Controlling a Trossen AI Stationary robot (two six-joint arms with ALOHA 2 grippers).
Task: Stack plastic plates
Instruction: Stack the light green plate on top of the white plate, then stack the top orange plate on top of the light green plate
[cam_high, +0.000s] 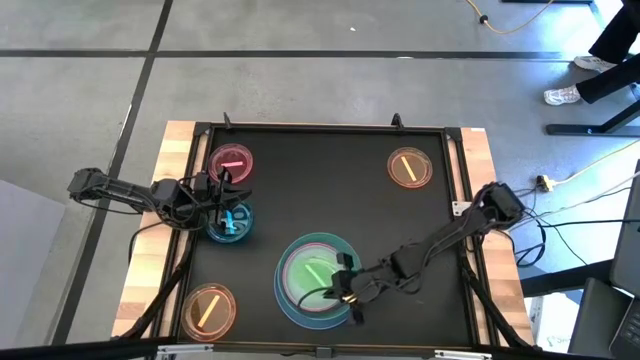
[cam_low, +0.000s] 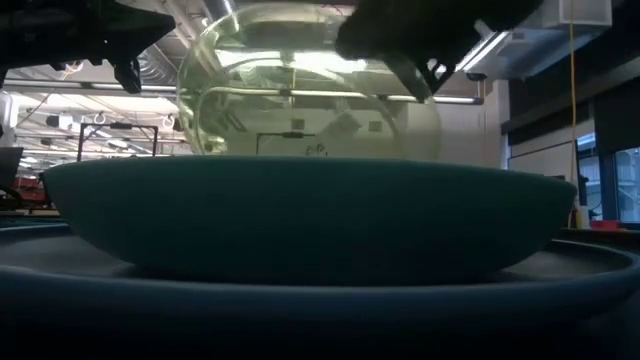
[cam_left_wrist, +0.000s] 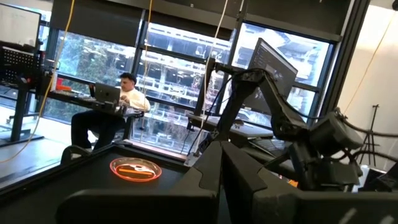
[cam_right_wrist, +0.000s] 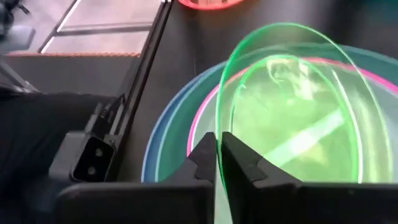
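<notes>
A stack of large plates (cam_high: 290, 300) lies near the table's near edge, with a light blue rim (cam_right_wrist: 158, 149) outermost and a pink rim inside it. My right gripper (cam_right_wrist: 219, 155) is above the stack's right side, shut on a small translucent green plate (cam_right_wrist: 292, 118), which stands tilted over the stack (cam_low: 300, 220). My left gripper (cam_high: 224, 200) is over a small blue plate (cam_high: 230, 225) at the table's left. Its fingers (cam_left_wrist: 205, 186) look shut with nothing seen between them, and the blue plate is hidden in the left wrist view. A small pink plate (cam_high: 231, 162) lies just beyond it. My right gripper pinches the green plate's rim (cam_right_wrist: 219, 127) between its two fingers (cam_right_wrist: 245, 165), one on each face, coming in from the table's right. The plate is steeply tilted above the stack, and the teal plate's wall (cam_low: 300, 220) hides its lower edge in the low view.
One orange small plate (cam_high: 410, 167) lies at the far right of the table and shows in the left wrist view (cam_left_wrist: 135, 168). Another (cam_high: 209, 310) lies at the near left corner. A raised frame edges the black mat (cam_high: 330, 190). A person sits at a desk beyond the table (cam_left_wrist: 121, 102).
</notes>
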